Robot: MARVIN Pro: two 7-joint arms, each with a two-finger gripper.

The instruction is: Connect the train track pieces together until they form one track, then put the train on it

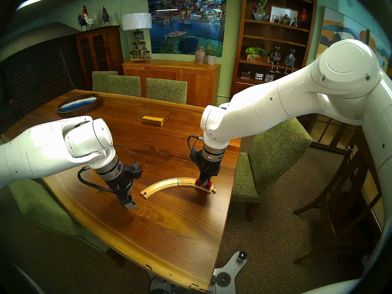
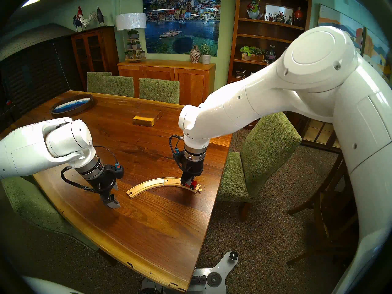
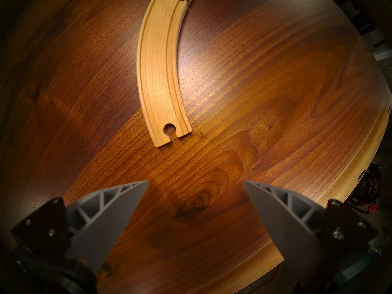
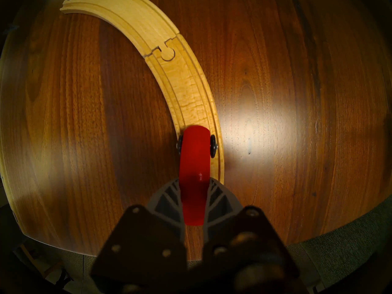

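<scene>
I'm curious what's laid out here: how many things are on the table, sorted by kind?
Curved track pieces, joined: 2
Red train: 1
Wooden block: 1
Oval tray: 1
Total: 5

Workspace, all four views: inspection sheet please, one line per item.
Surface: wooden table, bare around the work.
Job's things: track joined, seam at mid-arc; red train over its right section, wheels at the grooves.
Clutter: wooden block and oval tray at the far side, apart from the track.
Grippers: right gripper shut on the train; left gripper open, empty, over bare table short of the track's hole end.
Cables: black looms at both wrists, clear of the track.
Surroundings: green chairs, sideboard, bookshelf.
</scene>
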